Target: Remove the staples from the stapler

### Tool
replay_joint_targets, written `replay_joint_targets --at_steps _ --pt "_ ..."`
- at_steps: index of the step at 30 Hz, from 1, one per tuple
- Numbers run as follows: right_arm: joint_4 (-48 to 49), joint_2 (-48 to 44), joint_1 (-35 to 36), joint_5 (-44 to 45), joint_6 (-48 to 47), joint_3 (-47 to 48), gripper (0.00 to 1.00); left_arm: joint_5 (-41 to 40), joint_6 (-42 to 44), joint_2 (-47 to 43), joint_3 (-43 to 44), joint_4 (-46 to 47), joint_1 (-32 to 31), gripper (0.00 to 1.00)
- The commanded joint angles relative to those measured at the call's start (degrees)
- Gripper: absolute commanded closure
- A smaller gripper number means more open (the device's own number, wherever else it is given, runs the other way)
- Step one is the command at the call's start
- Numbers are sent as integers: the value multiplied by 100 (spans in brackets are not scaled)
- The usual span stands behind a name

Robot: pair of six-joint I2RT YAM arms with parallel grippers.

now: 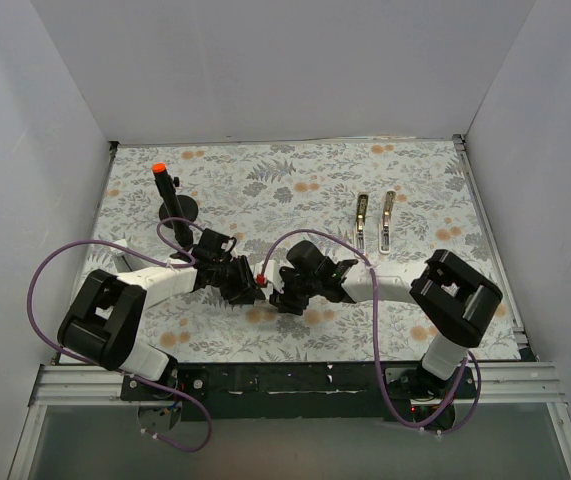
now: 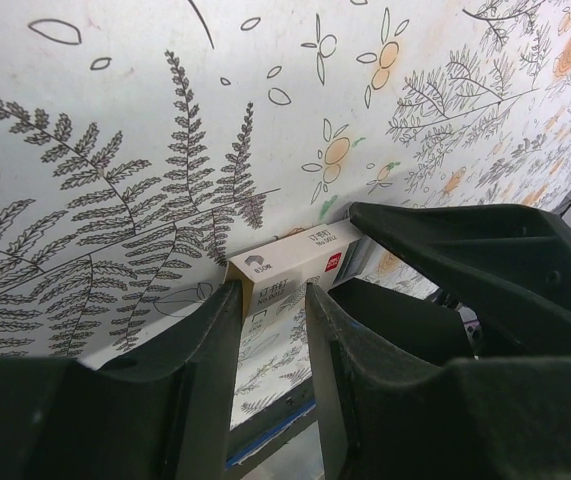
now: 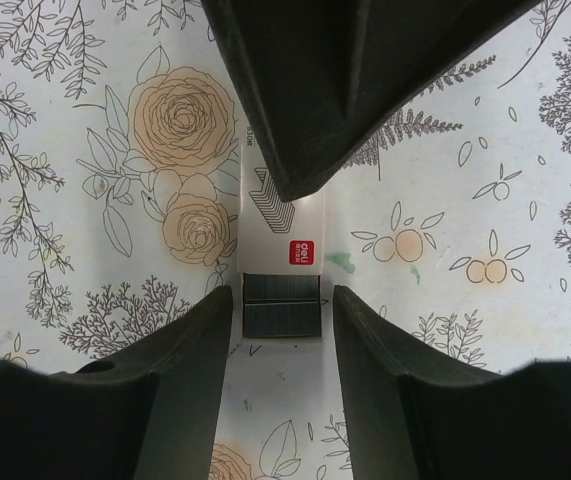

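Two narrow silvery staplers lie side by side at the back right of the floral mat, away from both grippers. No loose staples can be made out. My two grippers meet at the mat's centre over a small white box with a red logo (image 1: 263,281). My left gripper (image 2: 268,290) is shut on one end of the box (image 2: 290,262). My right gripper (image 3: 283,296) is open, its fingers flanking the box's (image 3: 280,225) other end, where a dark grey ribbed insert (image 3: 281,304) sticks out. Small gaps show on both sides.
A black stand with an orange-tipped pen (image 1: 168,200) stands at the back left. White walls close in the mat on three sides. Purple cables loop over both arms. The left gripper's finger (image 3: 315,100) overhangs the box in the right wrist view.
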Motion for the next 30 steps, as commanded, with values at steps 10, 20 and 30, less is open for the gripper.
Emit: replay_joint_targets --at_steps 10,20,30 --pt "376 -1120 -17 76 1919 -184 44 -437 149 -303 108 -485 -6 66" --pt "-448 -1130 -44 1611 4750 -219 88 -594 43 -594 169 -556 -6 67" --pt "-1152 -639 -26 2281 5287 -27 96 -613 87 -541 90 -583 -6 80"
